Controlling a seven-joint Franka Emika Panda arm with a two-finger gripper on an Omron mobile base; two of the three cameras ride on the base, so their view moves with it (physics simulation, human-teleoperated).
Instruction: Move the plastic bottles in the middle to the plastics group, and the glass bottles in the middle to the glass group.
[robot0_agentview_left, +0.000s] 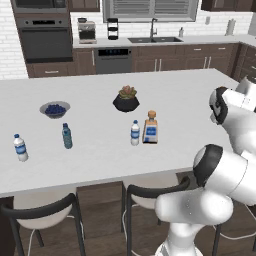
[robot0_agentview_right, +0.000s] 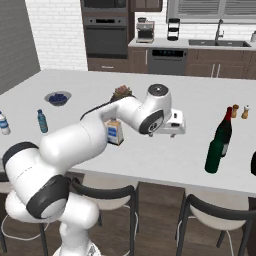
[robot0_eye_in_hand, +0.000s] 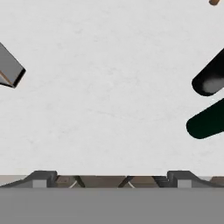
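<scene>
A small clear water bottle (robot0_agentview_left: 135, 133) with a white cap stands mid-counter, right beside the squat square bottle (robot0_agentview_left: 150, 129) with a blue label and tan stopper. In the right base view my arm partly hides the square bottle (robot0_agentview_right: 114, 132). The dark green wine bottle (robot0_agentview_right: 215, 155) stands at the right, just in front of the black wine bottle with a red neck (robot0_agentview_right: 225, 128). At the far left stand the blue-tinted bottle (robot0_agentview_left: 67, 136) and a clear water bottle (robot0_agentview_left: 20, 148). My gripper (robot0_agentview_right: 175, 127) hovers over bare counter between the two clusters, open (robot0_eye_in_hand: 112, 178), with nothing between its fingers.
A bowl of blueberries (robot0_agentview_left: 54, 108) and a potted plant (robot0_agentview_left: 126, 98) sit further back on the white counter (robot0_agentview_left: 90, 165). Salt and pepper shakers (robot0_agentview_right: 239, 110) stand behind the wine bottles. Stools line the near edge. A grey angular shape (robot0_eye_in_hand: 9, 70) shows at the left of the hand view.
</scene>
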